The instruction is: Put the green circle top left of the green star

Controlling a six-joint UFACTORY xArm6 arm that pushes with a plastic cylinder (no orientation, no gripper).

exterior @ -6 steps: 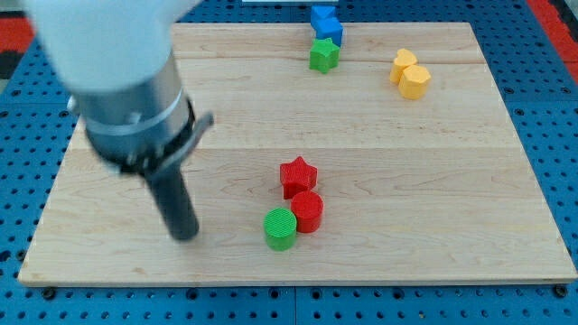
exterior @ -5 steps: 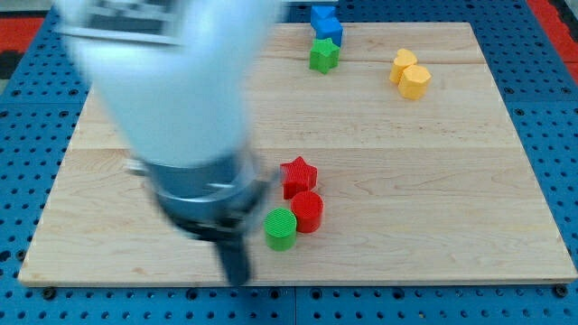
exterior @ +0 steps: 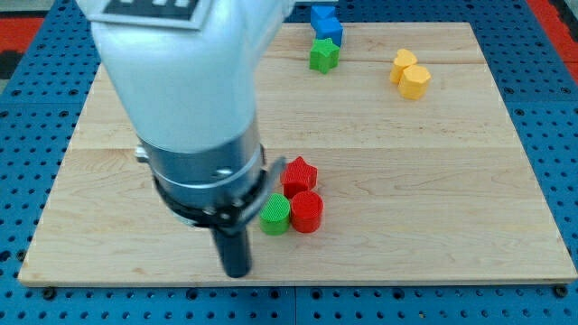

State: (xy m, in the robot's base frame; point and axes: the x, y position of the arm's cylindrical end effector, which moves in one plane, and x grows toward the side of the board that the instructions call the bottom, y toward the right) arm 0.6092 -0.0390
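Note:
The green circle (exterior: pixel 275 216) sits near the view's bottom centre, touching the red circle (exterior: pixel 307 211) on its right, with the red star (exterior: pixel 299 174) just above them. The green star (exterior: pixel 323 55) is far off at the view's top, just below two blue blocks (exterior: pixel 326 22). My tip (exterior: pixel 237 271) rests on the board below and to the left of the green circle, a short gap away. The arm's large body hides the board to the left of the green circle.
Two yellow blocks (exterior: pixel 410 74) sit touching each other at the view's upper right. The wooden board (exterior: pixel 470 199) ends close below my tip; a blue pegboard surrounds it.
My tip swept from the left toward the bottom centre. The green circle shifted slightly up and left, now level with the red circle.

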